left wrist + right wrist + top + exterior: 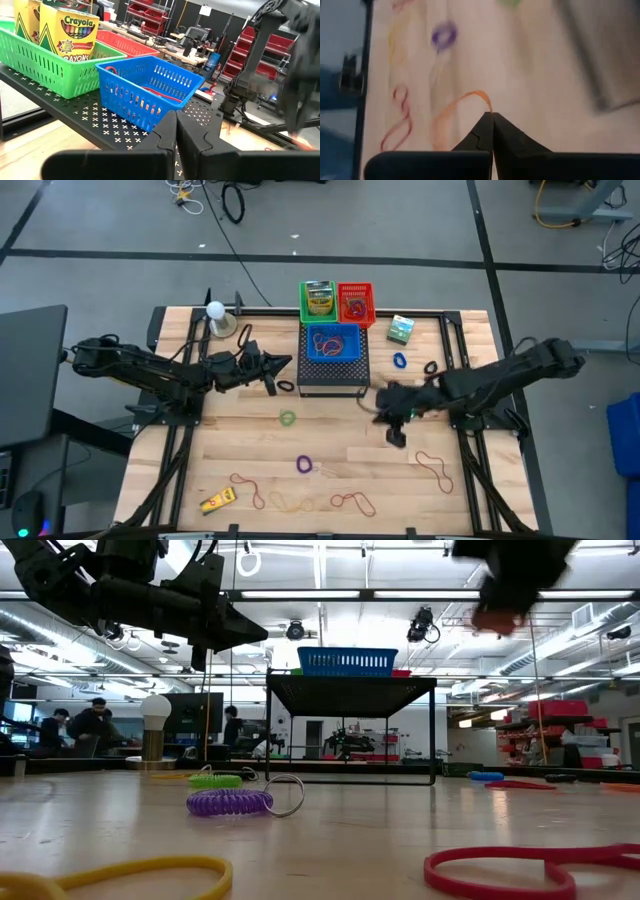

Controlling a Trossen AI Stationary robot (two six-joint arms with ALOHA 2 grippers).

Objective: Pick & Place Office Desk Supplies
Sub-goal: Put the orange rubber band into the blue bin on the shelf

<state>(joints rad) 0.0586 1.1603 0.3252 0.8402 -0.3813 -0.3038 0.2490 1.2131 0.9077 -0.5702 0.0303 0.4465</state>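
the black mesh stand [334, 370] sits at the back middle of the wooden table [330, 450] and carries three small baskets: a green basket [318, 301] with crayon boxes [66, 31] in it at its back left, a red basket [355, 302] beside that, and a blue basket [333, 343] in front of them with red bands lying inside.

the left gripper [285, 364] hangs just to the left of the stand, level with the blue basket, its fingers [167, 132] pressed together with nothing between them.

the right gripper [392, 420] is raised above the table just off the stand's front right corner. its fingers are closed on the end of an orange rubber band [470, 97], which trails away from the tips; the view is blurred, so how much of the band hangs free is unclear.

other supplies lie around the stand: a green printed box [401, 330], a blue ring [400, 361] and a black ring [430, 367] to its right, a green ring [288, 418] and a purple ring [304, 465] in front of it, red-brown rubber bands [350, 502] and a yellow item [217, 500] far in front near the table edge, and one red band [434, 466] to the front right.
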